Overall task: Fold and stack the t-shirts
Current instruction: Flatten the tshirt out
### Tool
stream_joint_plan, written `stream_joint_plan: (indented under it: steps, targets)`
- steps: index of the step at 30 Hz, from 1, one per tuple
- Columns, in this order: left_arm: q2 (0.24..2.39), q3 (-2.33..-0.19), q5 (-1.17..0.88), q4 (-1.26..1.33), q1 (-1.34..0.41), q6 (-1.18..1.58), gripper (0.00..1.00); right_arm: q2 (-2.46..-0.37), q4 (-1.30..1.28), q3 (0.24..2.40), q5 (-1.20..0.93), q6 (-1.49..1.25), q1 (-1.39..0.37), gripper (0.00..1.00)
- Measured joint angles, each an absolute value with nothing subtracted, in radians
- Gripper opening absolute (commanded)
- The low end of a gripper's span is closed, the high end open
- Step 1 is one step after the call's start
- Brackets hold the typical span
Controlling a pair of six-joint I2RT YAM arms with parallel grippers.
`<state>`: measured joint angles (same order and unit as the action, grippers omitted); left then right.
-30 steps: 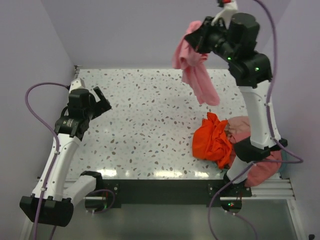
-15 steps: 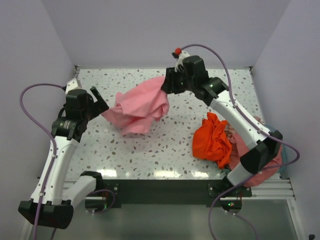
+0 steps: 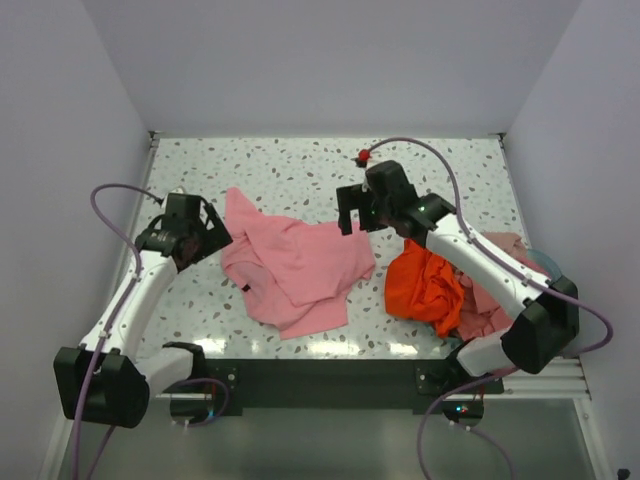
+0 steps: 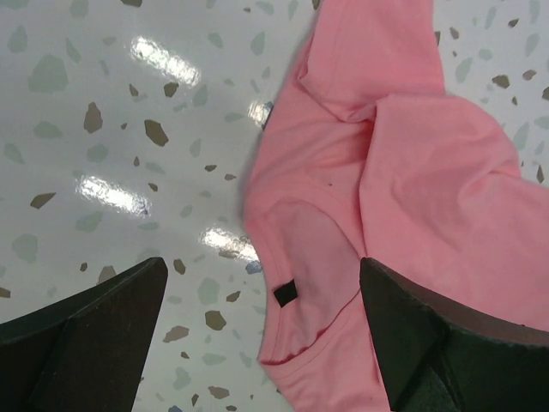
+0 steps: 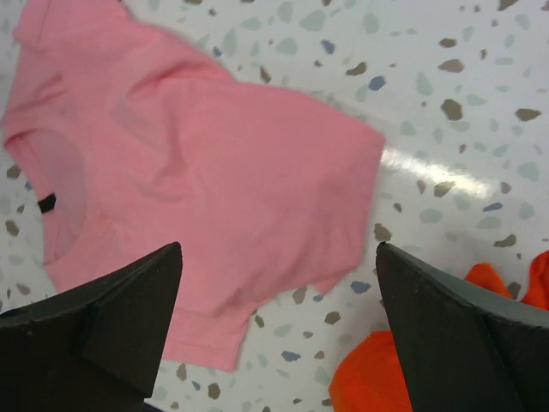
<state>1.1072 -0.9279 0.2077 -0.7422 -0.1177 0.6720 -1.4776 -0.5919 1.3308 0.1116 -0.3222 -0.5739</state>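
**Speckled worktop: one shirt spread for folding, two waiting at the side**

Speckled white worktop (image 3: 280, 170) carries all three shirts, and only one lies in the working space. The light pink t-shirt (image 3: 295, 265) lies in the middle, between the two arms. It is opened out but not flat: a broad fold runs across the body, one sleeve points toward the far left, and the near hem is doubled over. Its neck opening faces up on the left side, with a small black label (image 4: 286, 293) showing inside the collar. The centre is probably chosen because both arms reach it, and the cloth looks to need smoothing before any fold will hold.

The left gripper (image 3: 212, 230) hovers over the shirt's collar edge with its jaws wide apart and nothing between them. The right gripper (image 3: 346, 216) hangs over the far right edge of the same shirt, also spread and empty (each arm has a side of the cloth within reach).

Further right, the orange-red t-shirt (image 3: 422, 280) sits in a crumpled heap near the pink shirt's right edge. It leans against the salmon-pink t-shirt (image 3: 495, 290), which is bunched under the right arm. Both look parked there to wait their turn. Folding has hardly begun, and no stack exists yet.
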Motion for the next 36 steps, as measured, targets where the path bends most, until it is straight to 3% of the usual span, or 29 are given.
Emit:
stream_joint_plan:
  steps: [13,18,23,32,35,36]
  targets:
    - [1.208,-0.773,0.11,-0.664,-0.118,0.698,1.0,-1.406,-0.565,0.997,0.214,-0.526,-1.005,0.99]
    - [1.164,-0.666,0.041,-0.638,-0.139,0.728,0.99,-1.369,-0.585,0.881,0.274,-0.658,-1.026,0.99]
    - [1.093,-0.601,0.005,-0.644,-0.324,0.811,0.99,-1.346,-0.569,0.878,0.327,-0.694,-1.022,0.99]
    - [1.0,-0.46,-0.049,-0.616,-0.37,0.916,0.75,-1.493,-0.442,1.048,0.297,-0.496,-1.022,0.99]
    - [1.036,-0.453,-0.074,-0.549,-0.384,0.939,0.53,-1.622,-0.389,1.179,0.265,-0.442,-1.022,0.97]
    - [1.057,-0.454,-0.083,-0.527,-0.389,0.948,0.27,-1.666,-0.378,1.222,0.253,-0.427,-1.022,0.97]
